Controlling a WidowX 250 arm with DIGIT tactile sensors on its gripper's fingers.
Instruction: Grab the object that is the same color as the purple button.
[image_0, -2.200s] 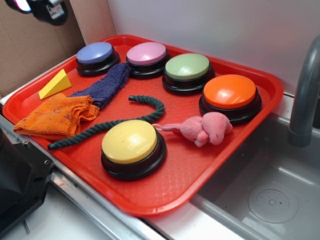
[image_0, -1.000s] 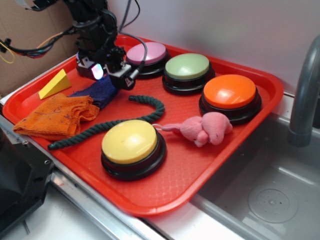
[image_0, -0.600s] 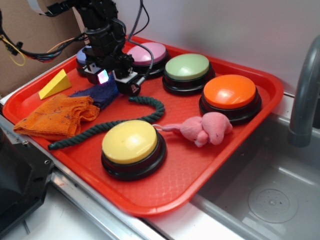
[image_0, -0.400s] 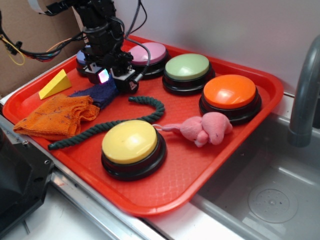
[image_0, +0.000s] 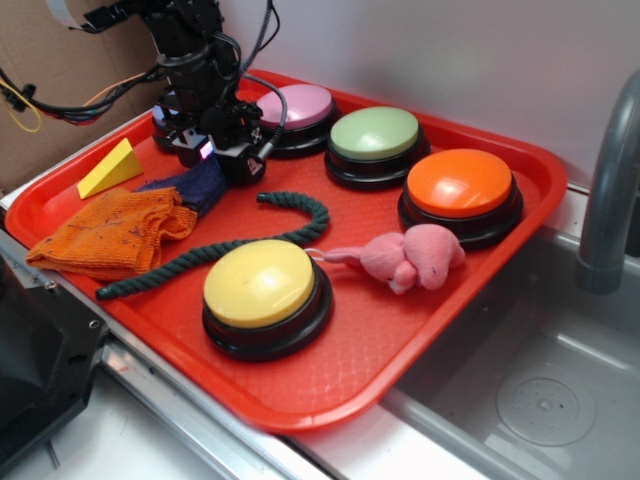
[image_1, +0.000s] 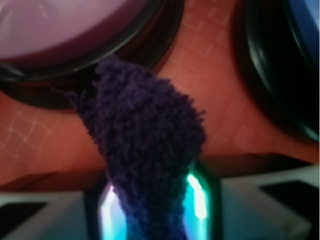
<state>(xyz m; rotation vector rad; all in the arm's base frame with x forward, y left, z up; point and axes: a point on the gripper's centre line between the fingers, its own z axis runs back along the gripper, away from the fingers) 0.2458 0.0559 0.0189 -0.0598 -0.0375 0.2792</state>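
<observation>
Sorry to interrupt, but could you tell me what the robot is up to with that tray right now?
The robot's end effector is down at the back left of the red tray, working on the dark purple knitted cloth. The wrist view shows the cloth bunched between its fingers, with the pink-lilac button and the purple button just beyond. The cloth's other end still lies on the tray beside the orange cloth. The other buttons, green rope and pink plush toy sit untouched.

Even bright light; blurry wrist close-up.

Above the tray (image_0: 480, 345), the black, blocky arm (image_0: 190, 50) trails black, yellow and orange cables, its gripper (image_0: 212, 152) glowing pink-blue.
</observation>
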